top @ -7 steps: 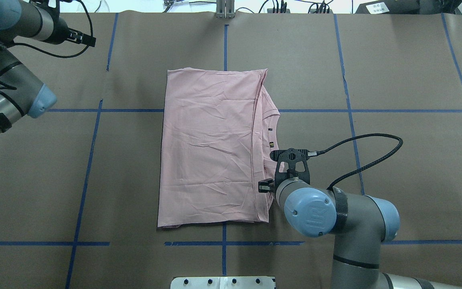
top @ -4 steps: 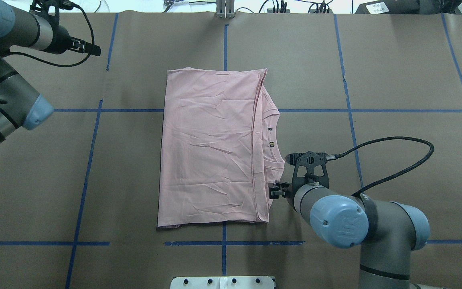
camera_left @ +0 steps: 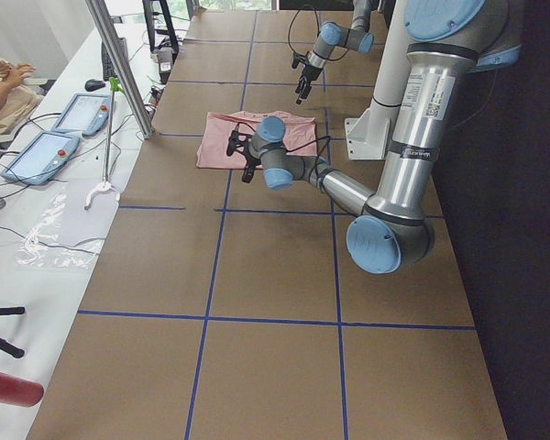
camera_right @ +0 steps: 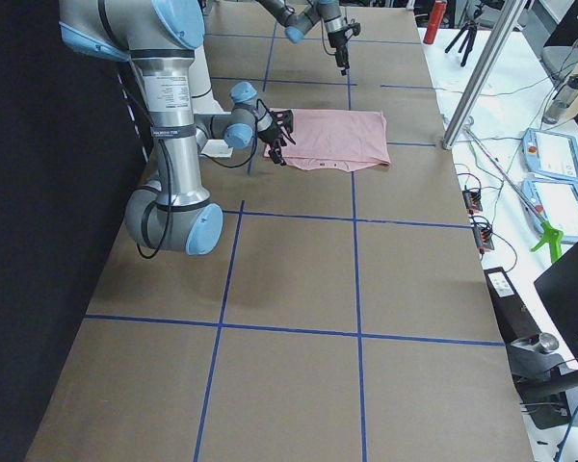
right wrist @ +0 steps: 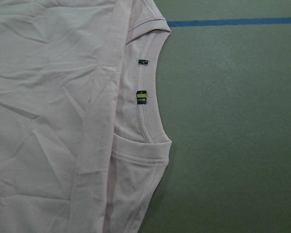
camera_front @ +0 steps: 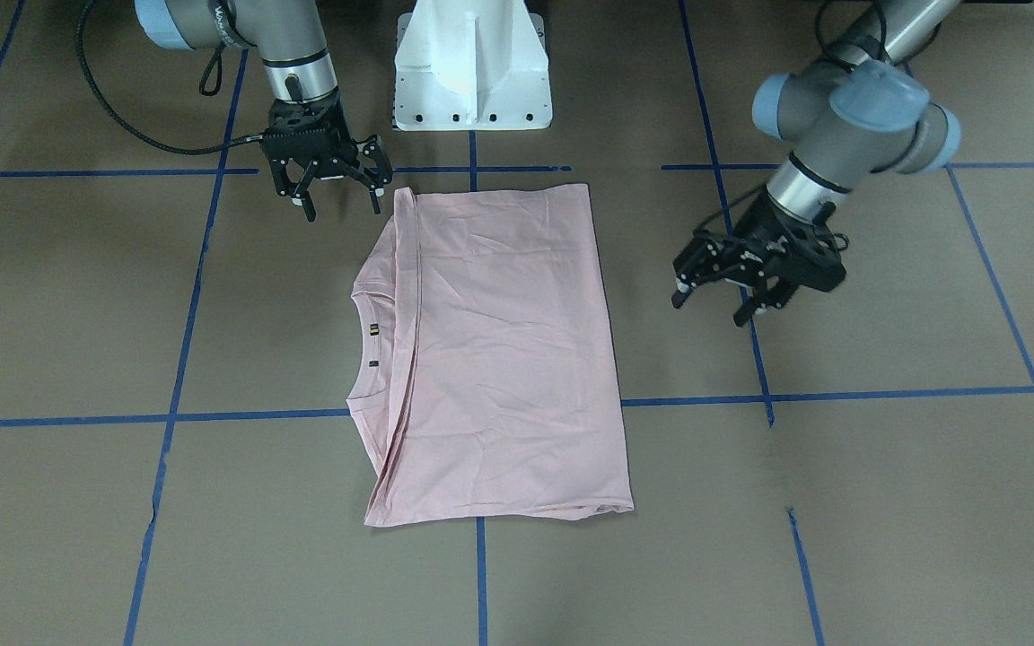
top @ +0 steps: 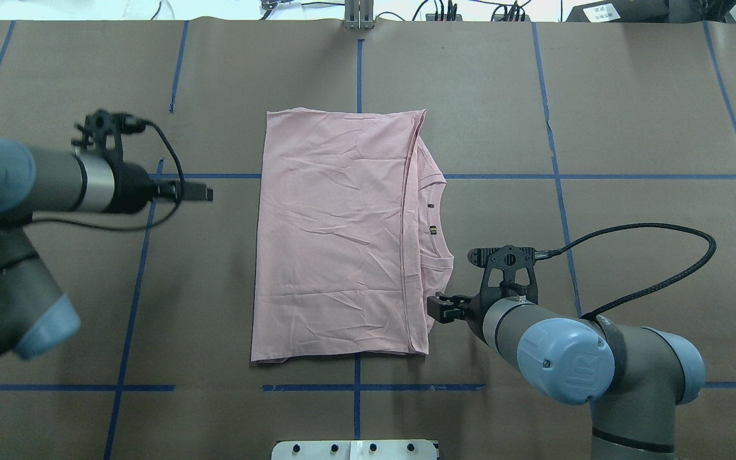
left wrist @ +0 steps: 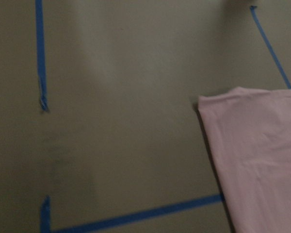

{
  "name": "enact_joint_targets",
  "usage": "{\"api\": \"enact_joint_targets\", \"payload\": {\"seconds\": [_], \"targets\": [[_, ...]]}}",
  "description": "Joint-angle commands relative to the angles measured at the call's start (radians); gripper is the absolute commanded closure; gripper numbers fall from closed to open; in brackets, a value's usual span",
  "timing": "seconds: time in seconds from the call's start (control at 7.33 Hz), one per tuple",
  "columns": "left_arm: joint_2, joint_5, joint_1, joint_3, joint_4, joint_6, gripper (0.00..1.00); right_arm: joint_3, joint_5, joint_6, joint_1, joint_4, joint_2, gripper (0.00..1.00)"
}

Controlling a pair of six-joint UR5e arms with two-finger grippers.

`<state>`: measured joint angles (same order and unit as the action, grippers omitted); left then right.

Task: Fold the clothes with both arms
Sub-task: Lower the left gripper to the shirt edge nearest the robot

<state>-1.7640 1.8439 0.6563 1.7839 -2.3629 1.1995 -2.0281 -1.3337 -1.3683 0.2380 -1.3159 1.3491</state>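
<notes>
The pale pink T-shirt [top: 336, 236] lies folded flat at the table's middle, its ribbed collar [top: 437, 217] with small tags on the right. Its dog print is hidden. My right gripper [top: 437, 308] is open and empty, just off the shirt's near right edge; the front view shows its spread fingers [camera_front: 342, 205]. My left gripper [top: 205, 191] hangs open and empty to the left of the shirt, apart from it, and also shows in the front view [camera_front: 707, 309]. The left wrist view shows a shirt corner [left wrist: 262, 155]. The right wrist view shows the collar [right wrist: 145, 97].
Brown paper with blue tape lines [top: 138, 281] covers the table. The white pedestal base [camera_front: 472, 63] stands at the near edge behind the shirt. Tablets [camera_left: 41, 151] and a metal pole [camera_left: 119, 64] are on the operators' side.
My left arm has swung in from the far left corner toward the shirt's left edge. My right gripper has drawn back slightly right, off the shirt's edge. The shirt has not moved.
</notes>
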Motion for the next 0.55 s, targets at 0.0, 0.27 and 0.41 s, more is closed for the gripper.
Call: {"api": "enact_joint_targets", "payload": {"seconds": [0.0,0.27,0.41], "targets": [[0.041,-0.168,-0.229,0.1,0.075,0.223,0.0,0.0,0.004,0.0,-0.002,0.001,-0.002,0.0],[-0.017,-0.262,-0.34,0.1,0.214,0.31,0.0,0.002,0.007,-0.017,-0.002,0.001,-0.002,0.0],[-0.075,-0.262,-0.349,0.1,0.319,0.313,0.0,0.002,0.007,-0.021,-0.002,0.001,-0.004,0.0]]}}
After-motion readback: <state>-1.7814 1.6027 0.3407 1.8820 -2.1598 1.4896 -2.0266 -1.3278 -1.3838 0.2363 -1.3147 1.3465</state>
